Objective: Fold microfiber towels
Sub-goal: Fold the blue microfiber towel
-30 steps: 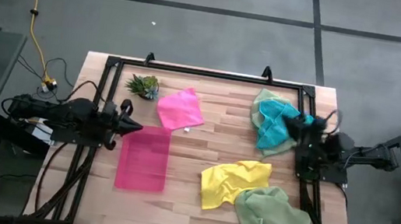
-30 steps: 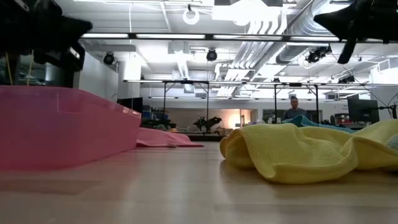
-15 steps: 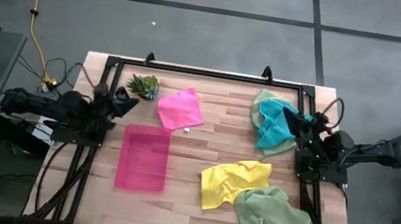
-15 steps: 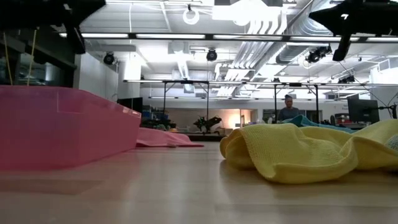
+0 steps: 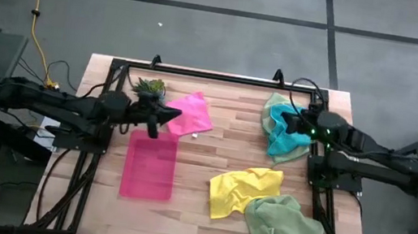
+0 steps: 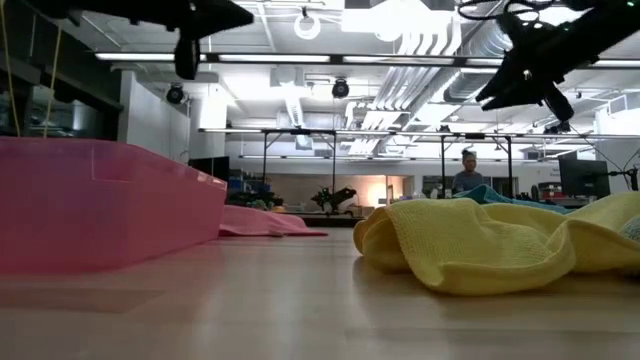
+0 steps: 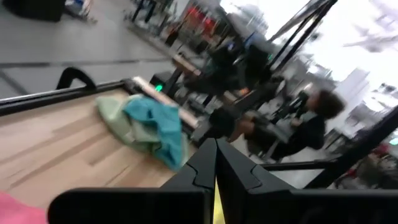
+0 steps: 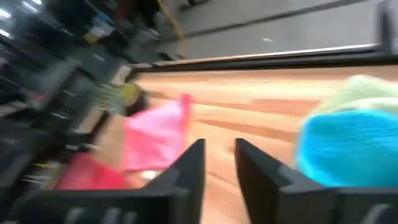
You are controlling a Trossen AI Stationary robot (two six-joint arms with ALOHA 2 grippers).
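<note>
A hot pink towel [image 5: 189,114] lies flat at the far left. A teal towel [image 5: 284,140] lies bunched on a pale green one [image 5: 276,108] at the far right. A crumpled yellow towel [image 5: 240,189] and a second pale green towel [image 5: 284,226] lie near right. My left gripper [image 5: 175,115] is shut and hangs level above the table, just left of the pink towel. My right gripper [image 5: 283,123] hovers over the teal towel, tilted down; its fingers [image 8: 189,168] stand slightly apart with nothing between them.
A translucent pink tray [image 5: 149,164] rests on the table's left half, near the left gripper. A small spiky green plant [image 5: 149,88] stands at the far left corner. Bare wood [image 5: 231,136] shows between the pink and teal towels. A person [image 6: 466,175] is in the room beyond.
My left gripper has risen and swung from the tray's far left corner toward the table's right, up to the pink towel's edge. My right gripper has moved toward the table's left, out over the teal towel, and tipped downward. The towels lie as before.
</note>
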